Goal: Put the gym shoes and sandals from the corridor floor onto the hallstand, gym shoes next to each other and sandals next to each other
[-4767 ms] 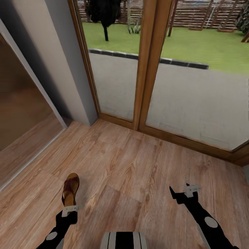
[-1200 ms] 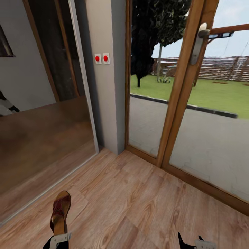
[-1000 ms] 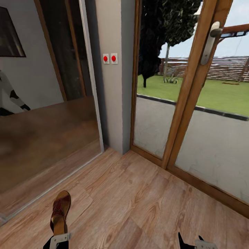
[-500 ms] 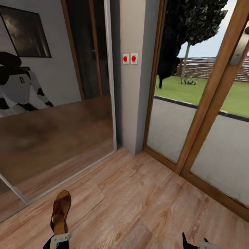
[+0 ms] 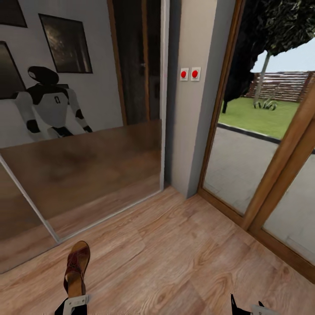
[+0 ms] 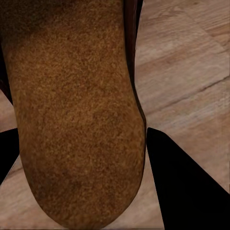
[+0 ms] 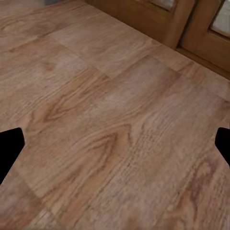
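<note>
Head view: camera has been swung left, mirrored wardrobe door (image 5: 87,175) now revealed | brown sandal (image 5: 77,267) kept pinched by left gripper (image 5: 74,302) | right gripper (image 7: 115,143) spread, empty | hallstand being sought

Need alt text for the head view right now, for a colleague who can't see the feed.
A brown sandal is held out over the wood-plank corridor floor by the left gripper at the lower left. Ahead stand a mirrored panel reflecting a white robot, a wall with two red buttons, and wood-framed glass doors onto a garden.

Wood-plank floor (image 5: 183,253), mirrored sliding door (image 5: 83,144), wood-framed glass doors (image 5: 262,175), red switches (image 5: 190,74).
</note>
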Tool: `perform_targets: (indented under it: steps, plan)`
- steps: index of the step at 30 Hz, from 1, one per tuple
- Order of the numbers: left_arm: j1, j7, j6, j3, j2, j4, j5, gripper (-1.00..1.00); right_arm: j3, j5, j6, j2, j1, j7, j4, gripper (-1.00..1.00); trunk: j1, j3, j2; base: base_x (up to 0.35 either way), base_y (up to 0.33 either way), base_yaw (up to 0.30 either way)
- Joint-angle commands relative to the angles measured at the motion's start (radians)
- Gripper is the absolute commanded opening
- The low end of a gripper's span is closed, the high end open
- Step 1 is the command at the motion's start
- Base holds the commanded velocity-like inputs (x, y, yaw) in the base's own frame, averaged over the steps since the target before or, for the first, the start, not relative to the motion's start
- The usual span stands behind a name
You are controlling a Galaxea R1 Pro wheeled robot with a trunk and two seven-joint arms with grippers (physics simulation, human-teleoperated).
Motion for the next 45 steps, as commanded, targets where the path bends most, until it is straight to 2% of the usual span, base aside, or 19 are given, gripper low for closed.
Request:
perform_targets:
  steps: [1,34,45]
  plan:
    - [-0.001,0.001,-0.003,-0.002,0.0,0.001,0.006,-1.0,0.002,-0.009,-0.003,0.0,0.0,0.002,0.0,1.0,0.0,-0.001,0.0,0.0,0.0,0.282]
    - [-0.001,0.001,-0.003,-0.002,0.0,0.001,0.007,-1.0,0.002,-0.011,-0.004,0.002,0.0,0.002,0.0,1.0,0.0,0.0,0.0,0.0,0.0,0.285]
    - [-0.001,0.001,-0.003,-0.002,0.0,0.002,0.007,-1.0,0.002,-0.01,-0.003,0.014,0.0,0.003,0.0,1.0,0.0,0.005,0.0,0.0,0.0,0.278]
